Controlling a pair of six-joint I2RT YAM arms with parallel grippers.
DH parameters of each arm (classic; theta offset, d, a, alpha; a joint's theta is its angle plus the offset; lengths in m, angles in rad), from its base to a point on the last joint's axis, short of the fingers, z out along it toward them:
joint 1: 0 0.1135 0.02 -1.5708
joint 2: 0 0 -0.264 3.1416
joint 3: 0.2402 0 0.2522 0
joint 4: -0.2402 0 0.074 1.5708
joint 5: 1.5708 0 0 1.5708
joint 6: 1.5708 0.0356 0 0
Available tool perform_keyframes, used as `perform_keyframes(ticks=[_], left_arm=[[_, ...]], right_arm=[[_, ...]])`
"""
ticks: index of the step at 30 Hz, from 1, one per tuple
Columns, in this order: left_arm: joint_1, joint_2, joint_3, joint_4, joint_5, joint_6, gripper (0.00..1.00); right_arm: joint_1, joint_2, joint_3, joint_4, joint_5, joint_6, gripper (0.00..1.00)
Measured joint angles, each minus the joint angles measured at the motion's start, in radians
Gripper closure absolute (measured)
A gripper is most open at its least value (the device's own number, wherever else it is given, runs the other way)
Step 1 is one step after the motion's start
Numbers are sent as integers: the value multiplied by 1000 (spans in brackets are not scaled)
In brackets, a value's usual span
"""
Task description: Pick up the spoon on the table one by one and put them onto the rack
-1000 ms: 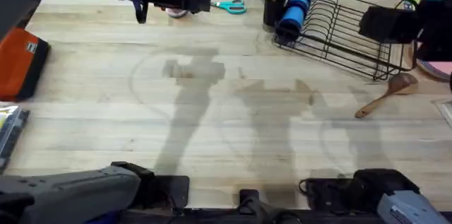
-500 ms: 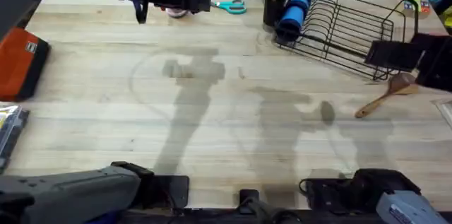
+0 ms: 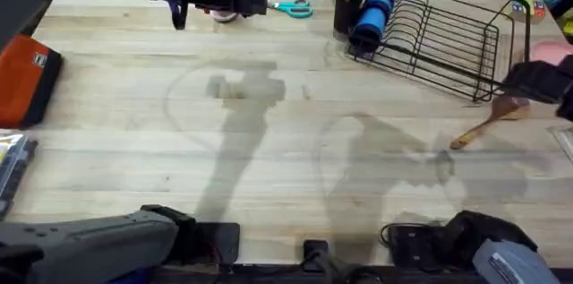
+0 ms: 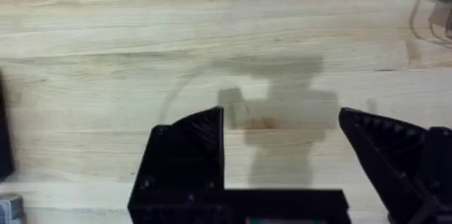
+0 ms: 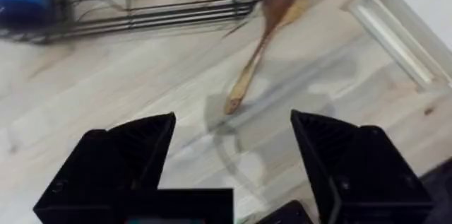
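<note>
Jaws spread above light-brown wooden spoon [image 5: 263,37], oval bowl by rack [image 5: 141,1].

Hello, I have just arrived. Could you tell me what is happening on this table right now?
The right robot arm is reaching down toward a wooden spoon on the table by the black wire rack. The spoon lies flat on the table beside the rack, its bowl end close to the wires. The right claw hangs open above the spoon, holding nothing. The left claw is open too, over bare wood at the far side. Nothing is grasped yet.
</note>
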Motion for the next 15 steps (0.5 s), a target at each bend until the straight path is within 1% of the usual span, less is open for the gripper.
perform_keyframes(ticks=[4,8,15], left_arm=[[0,0,0,0,0,0,7],[0,0,0,0,0,0,7],[0,0,0,0,0,0,7]], right_arm=[[-74,0,0,0,17,2,8],[-121,0,0,0,27,6,8],[-132,0,0,0,28,9,8]])
